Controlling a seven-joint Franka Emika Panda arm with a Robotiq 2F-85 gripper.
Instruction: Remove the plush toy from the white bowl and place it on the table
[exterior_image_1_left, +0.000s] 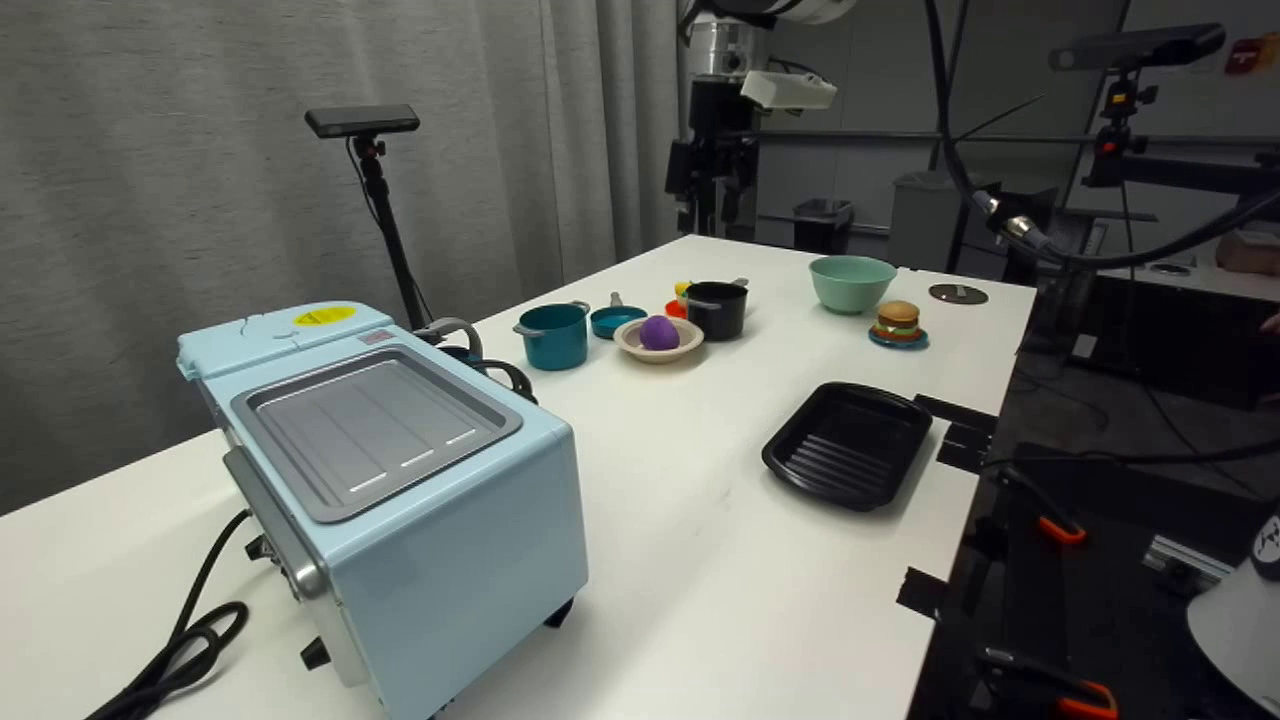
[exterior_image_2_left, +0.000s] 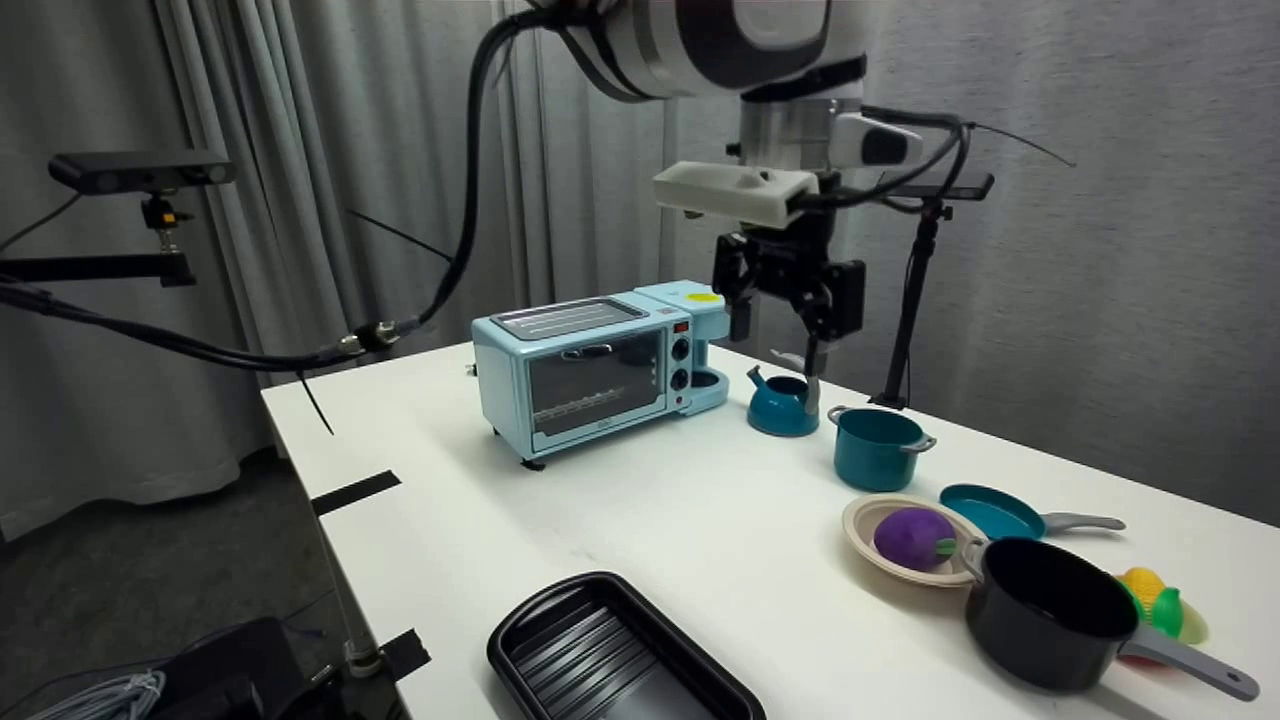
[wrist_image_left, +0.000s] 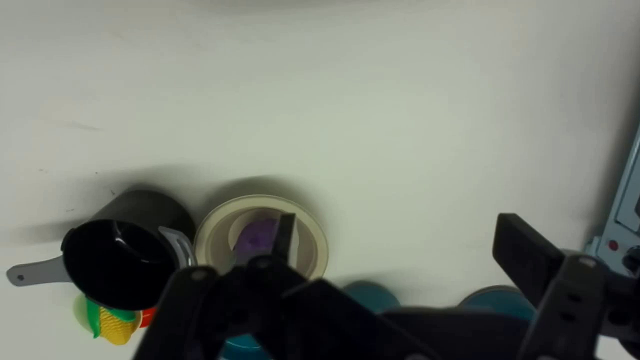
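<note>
The purple plush toy sits inside the white bowl on the white table. In an exterior view the toy shows a small green tip, and the bowl's pale rim surrounds it. My gripper is open and empty, high above the table. In the wrist view the gripper's fingers are wide apart. The left finger partly hides the toy and the bowl, which lie left of the space between the fingers.
A black pot stands close beside the bowl. A teal pot, teal pan and teal kettle are nearby. A blue toaster oven, black tray, green bowl and toy burger also stand there.
</note>
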